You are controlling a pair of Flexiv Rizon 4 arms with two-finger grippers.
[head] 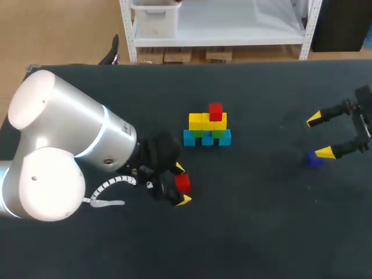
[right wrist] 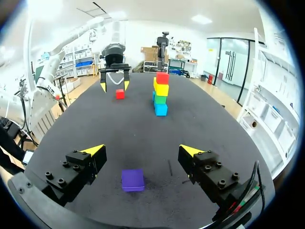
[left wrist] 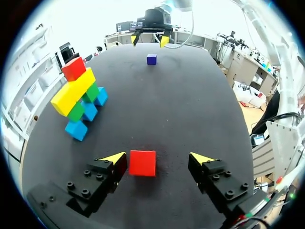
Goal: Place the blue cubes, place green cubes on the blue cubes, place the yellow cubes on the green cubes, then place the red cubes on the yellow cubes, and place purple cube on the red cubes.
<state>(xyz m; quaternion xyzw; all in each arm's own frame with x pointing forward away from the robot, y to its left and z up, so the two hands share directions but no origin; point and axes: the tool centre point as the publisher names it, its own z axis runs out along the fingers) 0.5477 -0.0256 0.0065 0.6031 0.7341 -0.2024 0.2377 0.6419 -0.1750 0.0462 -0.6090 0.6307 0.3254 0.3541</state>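
The left gripper [left wrist: 158, 159] stands wide open astride a loose red cube [left wrist: 142, 163] on the table [left wrist: 190, 105], with the cube's faces square to the jaws. The red layer seems in hand, so closing and lifting come next. Beyond, the stack [left wrist: 78, 100] runs its long axis side to side, with a top red cube [left wrist: 73, 68] at one end. Farthest, the right gripper [left wrist: 149, 40], also wide open, hovers by the purple cube [left wrist: 151, 58].

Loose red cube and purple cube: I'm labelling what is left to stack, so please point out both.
loose red cube [left wrist: 142, 162], left wrist view, middle of its top face.
purple cube [right wrist: 132, 179], right wrist view, middle of its top face.
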